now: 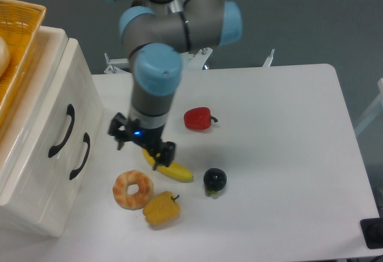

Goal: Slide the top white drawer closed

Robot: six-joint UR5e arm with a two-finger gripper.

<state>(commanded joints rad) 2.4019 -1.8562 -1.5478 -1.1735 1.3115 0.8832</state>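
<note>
The top white drawer [52, 103] is the upper front of the white cabinet at the left, with a curved black handle [61, 131]. Its front looks level with the lower drawer front [90, 131], with no gap showing. My gripper [141, 145] hangs over the table to the right of the cabinet, well apart from both handles and high above the upper end of a banana. Its jaws stand open and hold nothing.
A banana [175, 171], a red pepper [197, 118], a dark round fruit [214, 179], a doughnut [132, 188] and a yellow pepper [161, 209] lie on the white table [281, 154]. A yellow wicker basket [21, 34] sits on top of the cabinet.
</note>
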